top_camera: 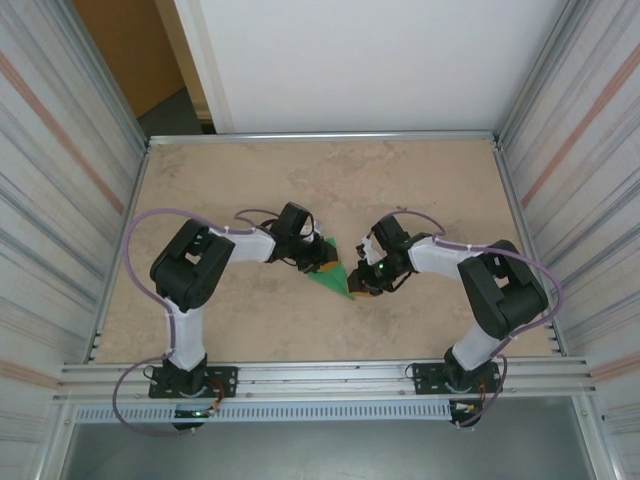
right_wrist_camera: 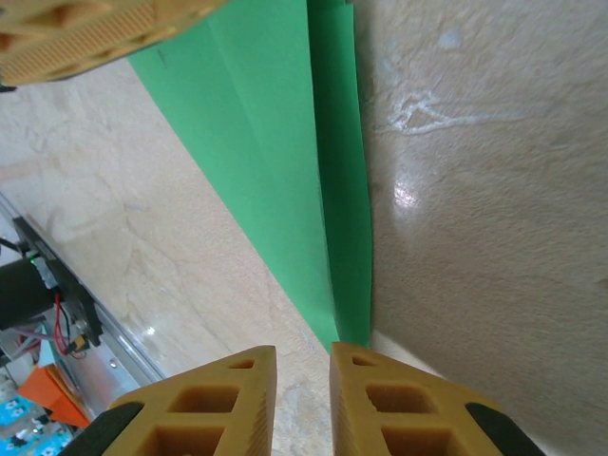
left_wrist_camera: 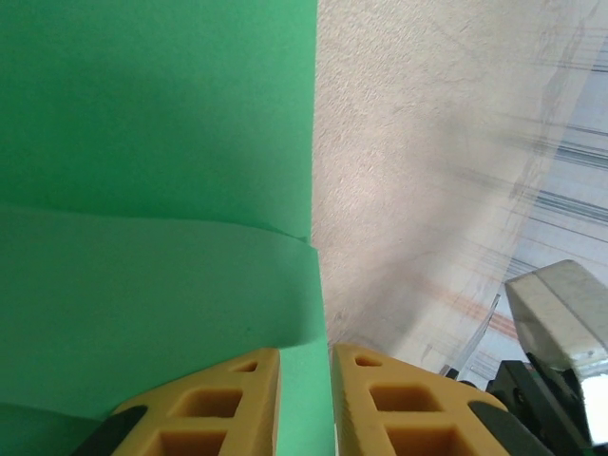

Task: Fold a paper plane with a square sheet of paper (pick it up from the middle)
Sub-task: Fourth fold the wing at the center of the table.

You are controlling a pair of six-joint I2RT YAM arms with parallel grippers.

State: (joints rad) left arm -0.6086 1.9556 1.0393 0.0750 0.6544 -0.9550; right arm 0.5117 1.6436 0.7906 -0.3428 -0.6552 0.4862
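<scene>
Mid-fold, by my judgement: the square sheet of paper lies at the centre of the bench as a creased, layered wedge, its long axis running 11 to 5 o'clock and its narrow point toward 5. The left tool stands over its 11 o'clock end and the right tool at the point, each with jaws a narrow slit apart and gripping nothing. The next move likely calls for pinning one end while a flap is turned along that axis.
</scene>
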